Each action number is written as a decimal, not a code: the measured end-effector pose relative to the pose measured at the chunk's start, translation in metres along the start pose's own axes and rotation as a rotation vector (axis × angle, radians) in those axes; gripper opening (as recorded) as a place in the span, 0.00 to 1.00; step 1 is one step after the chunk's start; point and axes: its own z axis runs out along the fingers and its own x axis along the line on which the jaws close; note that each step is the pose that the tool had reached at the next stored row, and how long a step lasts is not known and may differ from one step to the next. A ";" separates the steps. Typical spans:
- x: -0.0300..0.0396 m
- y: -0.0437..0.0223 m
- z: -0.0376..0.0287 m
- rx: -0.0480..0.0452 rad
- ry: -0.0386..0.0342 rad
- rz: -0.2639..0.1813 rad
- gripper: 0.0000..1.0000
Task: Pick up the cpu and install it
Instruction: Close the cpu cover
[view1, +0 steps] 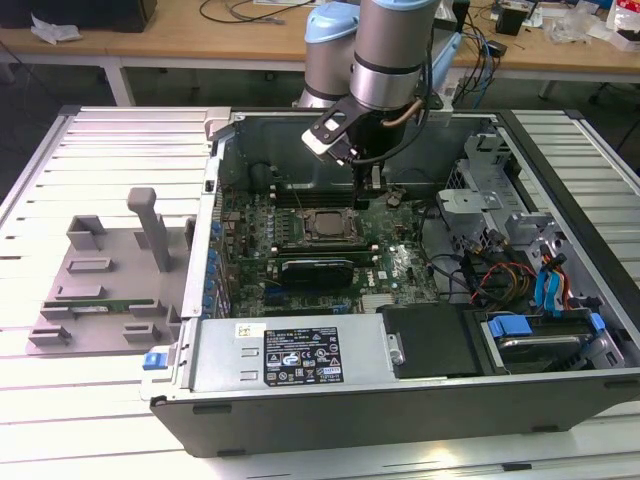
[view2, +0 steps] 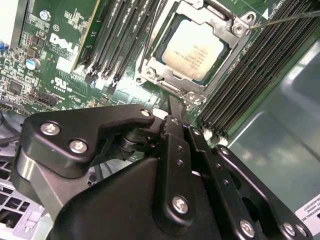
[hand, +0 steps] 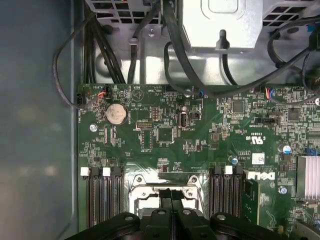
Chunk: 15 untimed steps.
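just beyond the tips of my claw (view2: 172, 104), inside the open computer case (view1: 400, 420), the cpu (view2: 194, 50) lies flat in its socket (view2: 239, 31) on the motherboard (hand: 200, 130), silver top up. the claw is closed on nothing, hovering over the socket's near edge.

An open computer case (view1: 400, 418) lies on a white slatted table (view1: 110, 150), its green motherboard (view1: 400, 268) facing up. A silver box with a black label (view1: 300, 355) sits along the case's near wall, and blue cables (view1: 548, 290) lie toward the exterior view's right. Beside the case, at the exterior view's left, a grey fixture (view1: 100, 270) carries a green memory stick (view1: 90, 305). In the first wrist view a coin battery (hand: 116, 114) sits near black memory slots (hand: 102, 200).
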 end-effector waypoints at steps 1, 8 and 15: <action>0.0000 -0.0015 0.0001 0.0000 0.0000 0.000 0.11; 0.0000 -0.0086 0.0008 0.0001 0.0000 0.000 0.11; 0.0001 -0.0164 0.0018 0.0000 0.0000 0.000 0.11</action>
